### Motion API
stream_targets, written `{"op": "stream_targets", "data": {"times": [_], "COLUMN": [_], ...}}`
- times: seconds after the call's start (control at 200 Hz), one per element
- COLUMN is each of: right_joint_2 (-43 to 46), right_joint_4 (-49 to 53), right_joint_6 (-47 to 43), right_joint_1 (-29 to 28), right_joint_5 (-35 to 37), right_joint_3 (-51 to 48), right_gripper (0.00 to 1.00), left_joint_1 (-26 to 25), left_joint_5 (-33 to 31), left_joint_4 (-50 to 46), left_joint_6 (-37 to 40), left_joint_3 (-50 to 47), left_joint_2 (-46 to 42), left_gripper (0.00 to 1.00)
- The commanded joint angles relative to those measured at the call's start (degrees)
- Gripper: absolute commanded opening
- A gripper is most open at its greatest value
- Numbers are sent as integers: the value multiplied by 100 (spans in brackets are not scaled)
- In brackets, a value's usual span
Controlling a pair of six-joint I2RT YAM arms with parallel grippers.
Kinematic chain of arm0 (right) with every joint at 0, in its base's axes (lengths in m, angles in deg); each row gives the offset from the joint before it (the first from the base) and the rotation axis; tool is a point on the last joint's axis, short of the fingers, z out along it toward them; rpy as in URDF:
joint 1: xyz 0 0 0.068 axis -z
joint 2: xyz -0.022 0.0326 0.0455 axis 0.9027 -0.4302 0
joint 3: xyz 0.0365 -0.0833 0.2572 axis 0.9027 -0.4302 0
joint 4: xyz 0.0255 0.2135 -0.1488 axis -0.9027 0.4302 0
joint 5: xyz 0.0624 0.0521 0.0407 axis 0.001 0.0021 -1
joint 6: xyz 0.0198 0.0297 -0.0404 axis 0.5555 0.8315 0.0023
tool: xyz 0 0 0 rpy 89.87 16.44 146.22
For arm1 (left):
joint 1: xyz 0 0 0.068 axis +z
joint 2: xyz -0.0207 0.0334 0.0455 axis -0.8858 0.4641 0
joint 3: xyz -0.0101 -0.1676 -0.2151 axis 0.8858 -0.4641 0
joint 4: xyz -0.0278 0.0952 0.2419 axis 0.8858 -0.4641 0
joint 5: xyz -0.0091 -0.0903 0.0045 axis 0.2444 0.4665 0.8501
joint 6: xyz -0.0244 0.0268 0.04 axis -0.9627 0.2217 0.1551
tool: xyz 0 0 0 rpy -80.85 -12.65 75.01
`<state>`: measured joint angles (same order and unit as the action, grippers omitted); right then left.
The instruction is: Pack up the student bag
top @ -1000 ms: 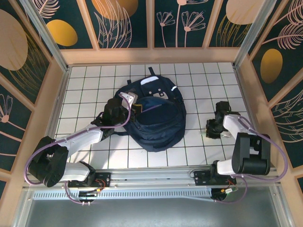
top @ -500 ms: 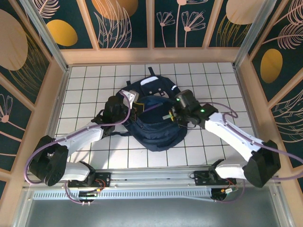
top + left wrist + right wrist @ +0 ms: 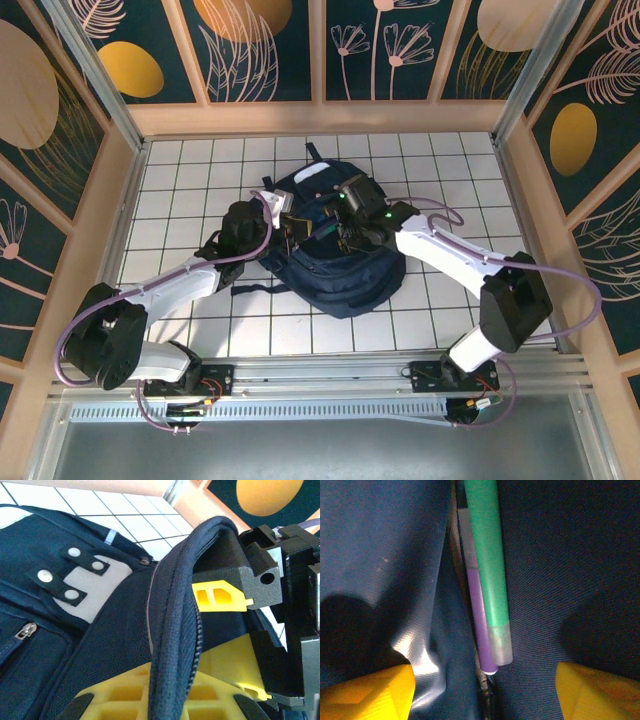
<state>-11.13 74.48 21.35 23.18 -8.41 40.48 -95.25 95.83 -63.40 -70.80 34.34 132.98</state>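
The student bag, a navy backpack, lies in the middle of the white tiled table, its grey flap facing the far side. My left gripper is shut on the bag's zip rim and holds the opening up; the rim runs between its yellow fingers. My right gripper reaches into the opening and is open. Between its yellow fingertips a green marker and a purple pen lie side by side on the bag's lining, touching neither finger.
Wooden walls with dark floral panels close in the table on three sides. The right gripper's black body stands close beside the raised rim. A dark strap trails from the bag toward the left arm.
The right arm has swung from the table's right side to the bag and up to its opening, and its jaws have opened. The left gripper has kept its hold on the rim.
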Motion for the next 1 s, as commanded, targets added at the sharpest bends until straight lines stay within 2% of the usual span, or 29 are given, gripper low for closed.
{"op": "stream_targets", "data": {"times": [0.0,0.145,0.255,0.325,0.445,0.55,0.631,0.681,0.741,0.781,0.816,0.861,0.996], "right_joint_2": [753,1752,2493,2806,2922,2634,2169,1882,1520,1244,996,686,-133], "right_joint_4": [759,1603,2078,2169,1766,9,-1475,-1718,-2112,-2137,-2120,-2054,-2092], "right_joint_6": [-204,-344,-681,-874,-1169,-1880,-3017,-3438,-3892,-4105,-4302,-4597,-5061], "right_joint_1": [79,376,478,599,854,865,959,963,1342,1530,1679,1785,1990], "right_joint_5": [616,378,549,563,152,-400,-888,-986,-1424,-1681,-1843,-1965,-2136], "right_joint_3": [-269,-1110,-1513,-1721,-2183,-2659,-2699,-2471,-2187,-1940,-1692,-1404,-830], "right_gripper": [75,78,82,84,85,80,74,66,59,49,44,41,44], "left_joint_1": [-2,-2,-4,0,0,-3,-2,-25,-77,-150,-215,-304,-527], "left_joint_5": [435,229,124,38,-63,-76,-60,-63,-95,-127,-182,-210,-88], "left_joint_4": [842,855,911,963,1029,1021,1006,951,843,796,780,792,754], "left_joint_6": [-291,-223,-238,-295,-415,-465,-516,-520,-496,-490,-525,-564,-528], "left_joint_3": [93,-3,-2,7,24,19,-39,-76,-127,-172,-222,-293,-261], "left_joint_2": [-131,-111,-40,26,109,104,45,-46,-170,-265,-332,-385,-210], "left_gripper": [3,1,0,0,0,1,2,1,2,1,1,2,11]}}
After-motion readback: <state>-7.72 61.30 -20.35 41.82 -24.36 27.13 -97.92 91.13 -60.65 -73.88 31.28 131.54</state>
